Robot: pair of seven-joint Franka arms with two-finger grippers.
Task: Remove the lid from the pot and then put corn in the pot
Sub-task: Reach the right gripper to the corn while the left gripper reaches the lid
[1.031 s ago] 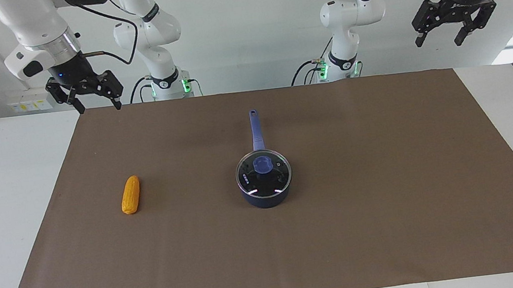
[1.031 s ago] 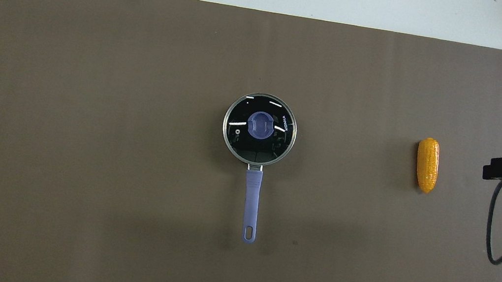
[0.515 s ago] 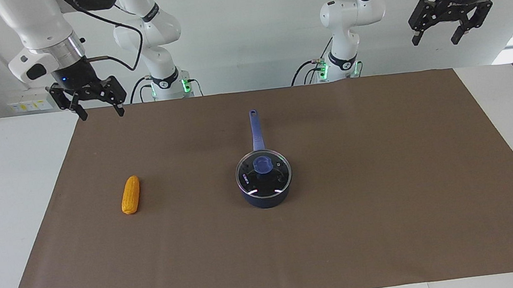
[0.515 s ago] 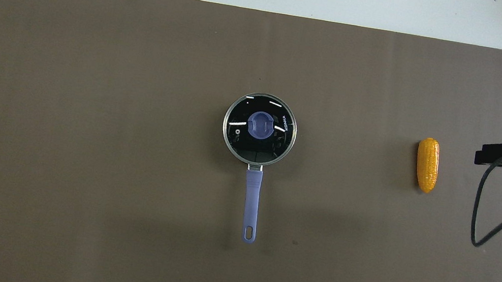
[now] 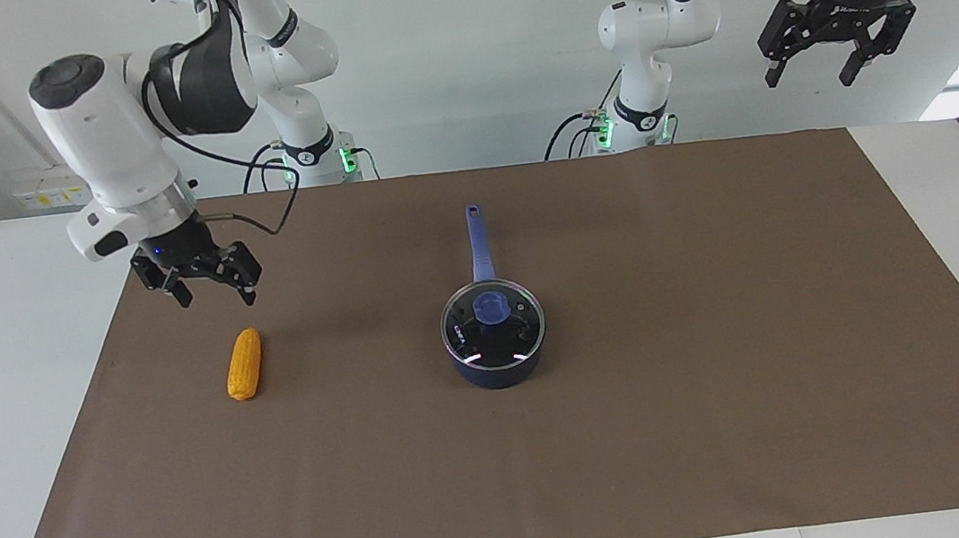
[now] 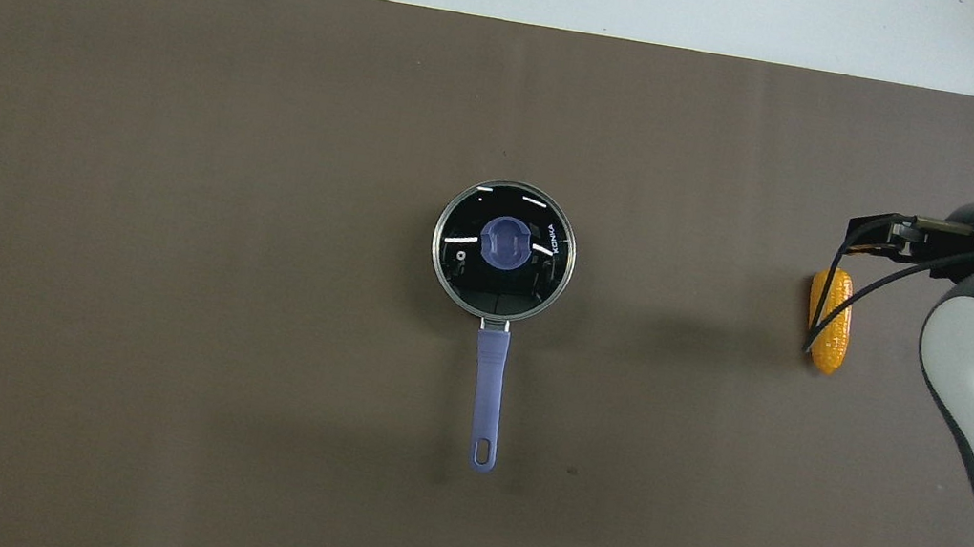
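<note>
Corn lies on the brown mat toward the right arm's end of the tabletop, bare mat all round it. I have the right gripper hanging in the air over the mat just beside the cob, fingers spread and holding nothing. At the mat's middle stands the pot, its lid seated on it and its handle pointing at the robots. Nothing lies between corn and pot. The left gripper waits high above its own end, released and empty.

From overhead, the right arm's cable crosses the cob, and the gripper can be seen just beside it. The facing view shows it clear of the corn.
</note>
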